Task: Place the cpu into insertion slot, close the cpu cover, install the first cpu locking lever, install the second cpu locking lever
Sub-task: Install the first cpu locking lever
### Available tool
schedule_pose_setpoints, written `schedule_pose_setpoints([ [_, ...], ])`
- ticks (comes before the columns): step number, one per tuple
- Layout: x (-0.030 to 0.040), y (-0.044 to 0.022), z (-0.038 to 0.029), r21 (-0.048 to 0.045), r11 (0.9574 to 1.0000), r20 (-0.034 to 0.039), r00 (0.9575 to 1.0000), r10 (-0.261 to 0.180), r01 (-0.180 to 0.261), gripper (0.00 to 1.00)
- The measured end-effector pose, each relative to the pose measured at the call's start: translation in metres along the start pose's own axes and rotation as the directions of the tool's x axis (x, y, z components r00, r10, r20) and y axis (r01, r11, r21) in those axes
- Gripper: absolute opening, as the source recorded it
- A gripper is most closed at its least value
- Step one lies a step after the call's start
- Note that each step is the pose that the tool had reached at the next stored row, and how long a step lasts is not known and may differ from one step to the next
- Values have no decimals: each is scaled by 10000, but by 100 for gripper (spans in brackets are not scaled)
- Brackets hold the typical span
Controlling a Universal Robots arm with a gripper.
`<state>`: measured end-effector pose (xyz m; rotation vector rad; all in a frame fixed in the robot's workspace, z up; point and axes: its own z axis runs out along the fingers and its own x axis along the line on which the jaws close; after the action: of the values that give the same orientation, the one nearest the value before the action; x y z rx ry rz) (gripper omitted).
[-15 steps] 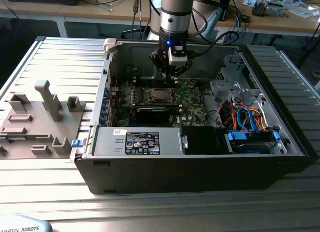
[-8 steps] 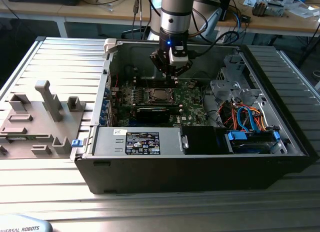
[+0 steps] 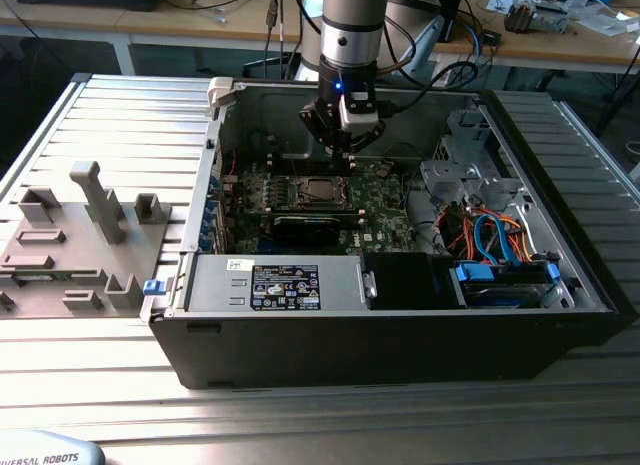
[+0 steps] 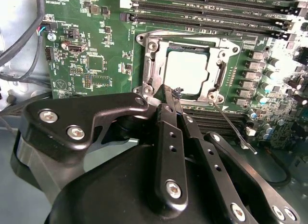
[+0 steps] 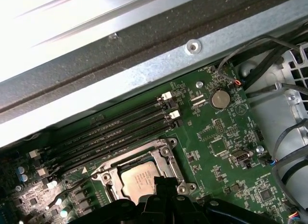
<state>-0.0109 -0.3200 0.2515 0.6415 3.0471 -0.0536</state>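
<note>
The cpu (image 4: 186, 70) lies flat in the insertion slot (image 4: 217, 77) on the green motherboard (image 4: 96, 65), its dull silver top showing through the window of the cpu cover (image 4: 153, 65). The cover rests down over the chip. One thin wire locking lever (image 4: 235, 126) sticks out loose from the socket's corner. My gripper (image 4: 169, 93) hangs just above the socket's edge, fingers pressed together with nothing between them. In the exterior view my gripper (image 3: 346, 153) hovers over the socket (image 3: 322, 192) inside the open computer case. The first wrist view shows the cpu (image 5: 138, 178) beside my black fingers (image 5: 163, 188).
Long black memory slots (image 5: 115, 137) run beside the socket. The case's metal wall (image 5: 144, 65) rises close behind the board. Cable bundles (image 3: 490, 230) and a drive cage (image 3: 460, 165) fill the exterior view's right. A power supply (image 3: 280, 283) sits at the front. A grey fixture tray (image 3: 80, 235) lies outside the case.
</note>
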Motion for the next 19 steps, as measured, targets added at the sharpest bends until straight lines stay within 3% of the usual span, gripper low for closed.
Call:
schedule_pose_setpoints([
  [19,0,0,0,-16,9988,14,9988,-489,489,11],
])
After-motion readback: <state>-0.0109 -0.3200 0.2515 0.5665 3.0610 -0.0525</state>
